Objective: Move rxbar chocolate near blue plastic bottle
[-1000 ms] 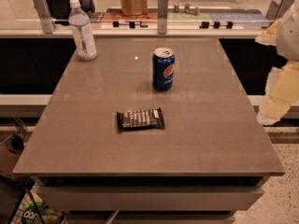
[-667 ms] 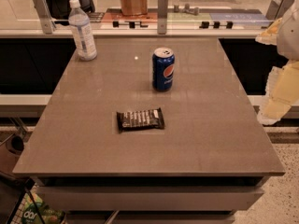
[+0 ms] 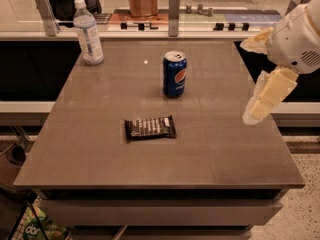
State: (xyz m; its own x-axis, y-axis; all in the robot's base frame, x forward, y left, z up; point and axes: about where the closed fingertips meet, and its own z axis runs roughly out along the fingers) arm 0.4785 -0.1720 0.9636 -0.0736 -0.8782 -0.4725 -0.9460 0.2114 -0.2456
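Showing one grey table seen from its near edge, which runs across the lower part of the view, while the far edge meets a railed counter; open surface stretches left, right and near of the objects. One rxbar chocolate lies flat near the table's middle, its long side running left to right, well apart from every edge. One blue plastic bottle stands upright at the far left corner, close to the far edge and well apart from the bar. One Pepsi can stands upright just far and right of the bar, not touching it. One gripper hangs over the table's right edge, above the surface, on a white arm entering from the upper right. Its jaws stand apart: of the two pale yellow fingers, one points left and the other angles down and left, well apart from the bar
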